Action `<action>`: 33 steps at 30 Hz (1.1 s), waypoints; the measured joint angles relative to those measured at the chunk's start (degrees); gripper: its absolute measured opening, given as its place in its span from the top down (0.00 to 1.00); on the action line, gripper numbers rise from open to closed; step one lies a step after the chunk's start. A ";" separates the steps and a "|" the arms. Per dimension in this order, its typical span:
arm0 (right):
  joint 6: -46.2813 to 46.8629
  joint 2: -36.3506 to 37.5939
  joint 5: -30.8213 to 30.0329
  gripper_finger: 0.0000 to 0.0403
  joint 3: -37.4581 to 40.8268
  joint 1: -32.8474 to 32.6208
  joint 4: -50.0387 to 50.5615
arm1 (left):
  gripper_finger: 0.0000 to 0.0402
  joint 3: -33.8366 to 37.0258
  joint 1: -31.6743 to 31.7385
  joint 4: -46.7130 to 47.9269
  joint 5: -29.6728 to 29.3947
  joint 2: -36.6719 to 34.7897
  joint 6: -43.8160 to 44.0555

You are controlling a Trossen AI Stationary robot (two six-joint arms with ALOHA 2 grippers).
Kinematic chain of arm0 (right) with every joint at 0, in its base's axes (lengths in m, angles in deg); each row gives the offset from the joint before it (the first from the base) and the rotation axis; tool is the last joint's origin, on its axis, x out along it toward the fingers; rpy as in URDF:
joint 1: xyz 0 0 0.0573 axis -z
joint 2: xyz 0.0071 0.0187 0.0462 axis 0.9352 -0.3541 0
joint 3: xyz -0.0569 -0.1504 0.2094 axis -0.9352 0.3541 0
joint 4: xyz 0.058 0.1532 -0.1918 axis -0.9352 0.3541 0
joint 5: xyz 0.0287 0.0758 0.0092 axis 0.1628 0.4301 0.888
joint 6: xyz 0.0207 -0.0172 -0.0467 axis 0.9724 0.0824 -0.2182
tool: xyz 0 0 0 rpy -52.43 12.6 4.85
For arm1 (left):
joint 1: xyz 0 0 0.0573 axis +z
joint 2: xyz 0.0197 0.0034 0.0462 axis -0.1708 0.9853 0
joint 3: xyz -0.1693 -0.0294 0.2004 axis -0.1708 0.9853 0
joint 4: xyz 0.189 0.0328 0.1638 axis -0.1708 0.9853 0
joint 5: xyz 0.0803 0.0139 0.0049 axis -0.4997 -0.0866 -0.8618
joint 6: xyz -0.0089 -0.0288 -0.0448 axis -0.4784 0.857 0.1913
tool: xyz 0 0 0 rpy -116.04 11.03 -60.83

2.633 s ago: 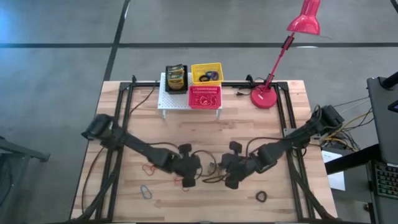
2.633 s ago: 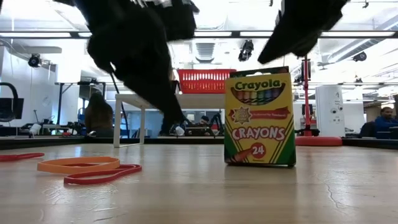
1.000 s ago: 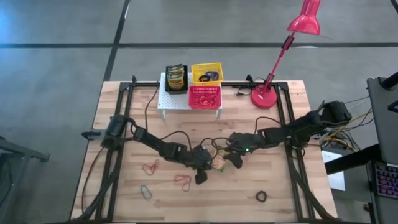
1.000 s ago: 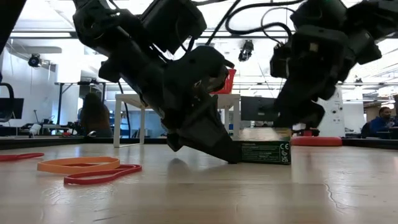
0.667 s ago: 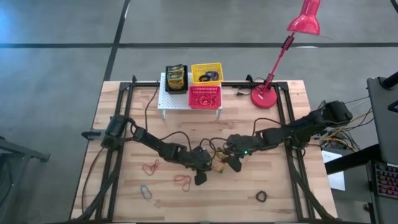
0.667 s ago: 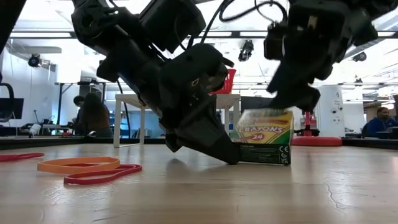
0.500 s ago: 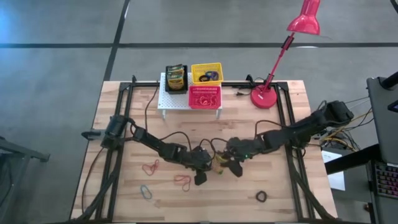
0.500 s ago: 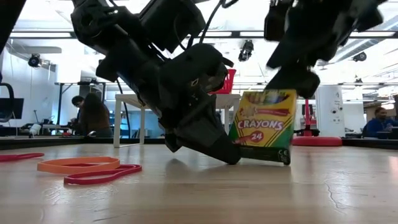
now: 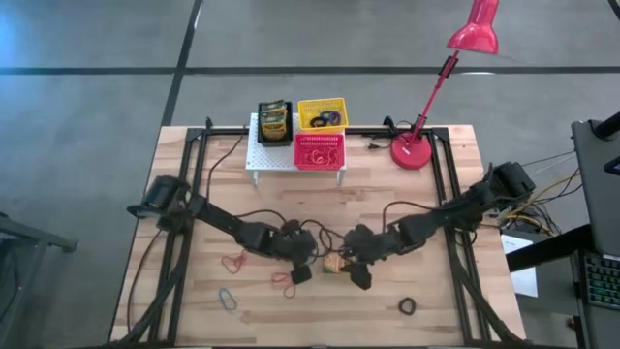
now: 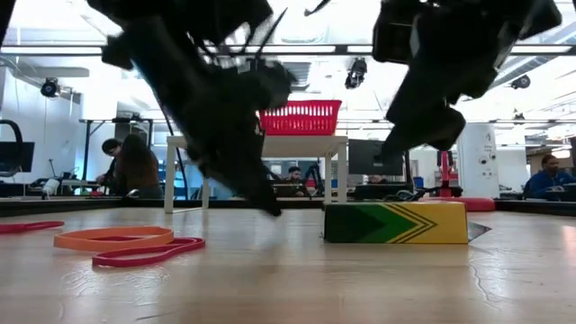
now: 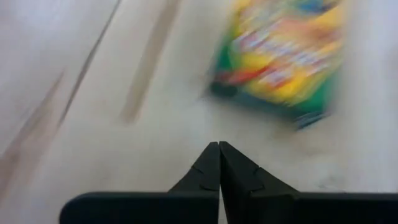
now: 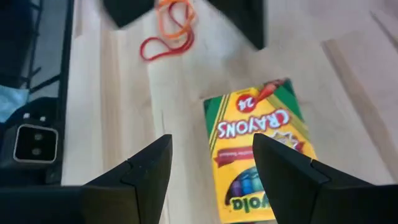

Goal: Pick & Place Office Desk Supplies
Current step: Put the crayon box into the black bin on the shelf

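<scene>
Yellow crayon box [image 12: 261, 149] lies flat; low view shows only its green edge.

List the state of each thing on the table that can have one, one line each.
Crayon box: lying flat on the table, face up, not held.
Left claw: shut, empty, beside the box.
Right claw: open, above the box.
Second crayon box: in the black basket.
Yellow basket: holds loops.
Pink basket: holds red loops.
</scene>
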 joint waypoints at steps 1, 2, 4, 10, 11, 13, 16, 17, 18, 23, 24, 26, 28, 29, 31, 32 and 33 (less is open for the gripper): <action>0.15 -0.02 -0.13 0.46 -0.71 -0.19 1.76 | 0.99 -0.04 -0.53 -1.67 0.06 -0.46 -0.76; 0.62 0.01 -0.22 0.46 -1.31 -0.46 4.48 | 0.99 -0.08 -0.97 -3.56 0.09 -0.57 -1.41; 1.61 0.01 -0.20 0.46 -2.23 -1.25 9.95 | 0.99 0.00 -1.28 -8.44 0.49 -0.44 -2.54; 5.55 0.16 -0.25 0.56 -1.17 -3.56 17.64 | 0.99 0.09 0.09 -17.23 2.55 2.60 -2.95; 5.86 0.16 -0.28 0.59 -0.52 -3.84 17.75 | 0.99 0.24 0.30 -16.94 2.83 3.10 -2.83; 6.72 0.16 -0.55 0.66 0.62 -3.84 17.51 | 0.99 0.26 0.59 -16.63 3.10 4.15 -2.32; 7.05 0.12 -2.74 0.77 2.60 -3.77 17.06 | 0.99 0.13 0.89 -17.43 4.25 5.08 -1.33; 6.93 -0.24 -3.58 0.81 3.06 -3.66 16.31 | 0.99 0.13 0.93 -17.32 4.52 5.11 -1.19; 6.72 -0.57 -4.07 0.85 3.28 -3.65 15.15 | 0.99 0.17 0.96 -17.28 4.63 5.12 -1.16; 3.80 -2.92 -4.98 0.97 3.43 -3.69 8.59 | 0.99 0.40 0.96 -16.81 4.87 5.12 -1.01; 3.46 -3.36 -4.99 0.97 3.11 -3.69 8.06 | 0.99 0.66 0.96 -16.78 4.89 5.08 -1.00; 3.09 -3.77 -5.30 0.97 2.43 -3.72 7.63 | 0.99 1.33 0.96 -16.78 5.02 5.00 -0.55; 2.94 -3.82 -5.57 0.97 1.96 -3.73 7.83 | 0.99 2.05 0.96 -17.04 5.04 4.94 0.19; 2.83 -3.82 -5.65 0.97 1.66 -3.73 7.85 | 0.99 2.40 0.96 -17.00 5.04 4.86 0.40; 2.45 -3.59 -5.85 0.98 1.05 -3.73 7.92 | 0.99 2.99 0.94 -17.21 5.02 4.72 0.93; 2.42 -3.52 -5.87 0.98 0.59 -3.73 7.96 | 0.99 3.06 0.90 -17.12 5.03 4.68 0.94; 2.40 -3.49 -5.91 0.98 0.12 -3.73 7.96 | 0.99 3.12 0.85 -17.00 4.98 4.56 0.94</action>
